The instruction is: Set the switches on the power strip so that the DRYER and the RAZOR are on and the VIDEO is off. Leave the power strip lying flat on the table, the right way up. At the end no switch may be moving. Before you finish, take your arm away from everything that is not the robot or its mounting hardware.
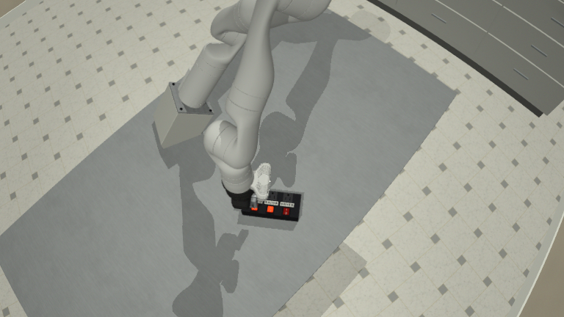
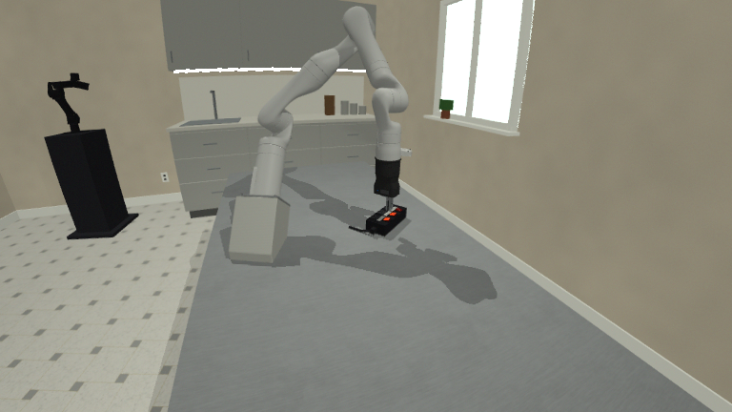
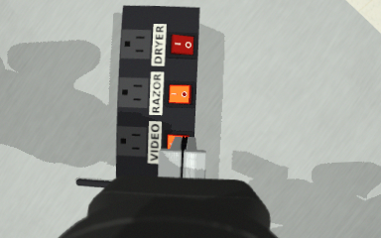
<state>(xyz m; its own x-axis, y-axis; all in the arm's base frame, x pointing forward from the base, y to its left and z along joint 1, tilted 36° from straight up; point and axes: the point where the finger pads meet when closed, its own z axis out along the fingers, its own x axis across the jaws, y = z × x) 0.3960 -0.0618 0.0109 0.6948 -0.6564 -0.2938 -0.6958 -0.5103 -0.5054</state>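
A black power strip (image 1: 297,205) (image 2: 397,220) (image 3: 134,20) lies flat on the grey table top, label side up. It has three rocker switches. The DRYER switch (image 3: 182,45) (image 1: 286,210) is dark red. The RAZOR switch (image 3: 180,94) (image 1: 270,209) glows bright orange. The VIDEO switch (image 3: 172,140) (image 1: 254,208) also glows orange and is partly hidden behind my fingers. My gripper (image 3: 185,151) (image 1: 252,202) (image 2: 387,202) is shut and empty, its fingertips right at the VIDEO switch. I cannot tell whether they touch it.
The arm's base block (image 1: 174,118) (image 2: 256,228) stands on the table behind and to the left of the strip. The strip's black cord (image 3: 91,182) runs off to the left. The table's edge (image 1: 353,230) is close on the strip's right.
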